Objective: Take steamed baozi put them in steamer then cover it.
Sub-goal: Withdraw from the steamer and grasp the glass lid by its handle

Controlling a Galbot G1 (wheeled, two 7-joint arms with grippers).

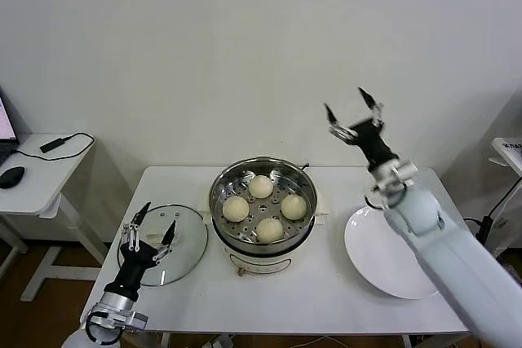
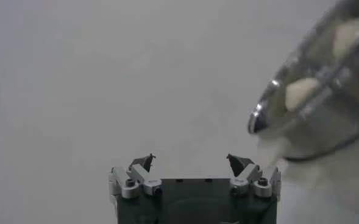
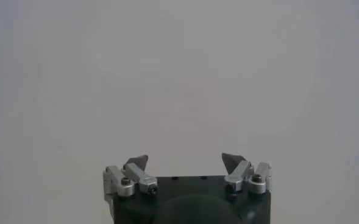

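On the white table (image 1: pixel 326 299) we count four buns (image 1: pixel 261 187) lying in the steel steamer (image 1: pixel 263 211) at its middle, the glass lid (image 1: pixel 181 242) flat on the table just left of it, and a white plate (image 1: pixel 375 270) to its right. We note the left gripper (image 1: pixel 151 230) at the near left over the lid's near edge, jaws wide and holding nothing. We note the right gripper (image 1: pixel 352 110) raised high, to the right of the steamer and beyond it, before the wall, jaws likewise spread and empty.
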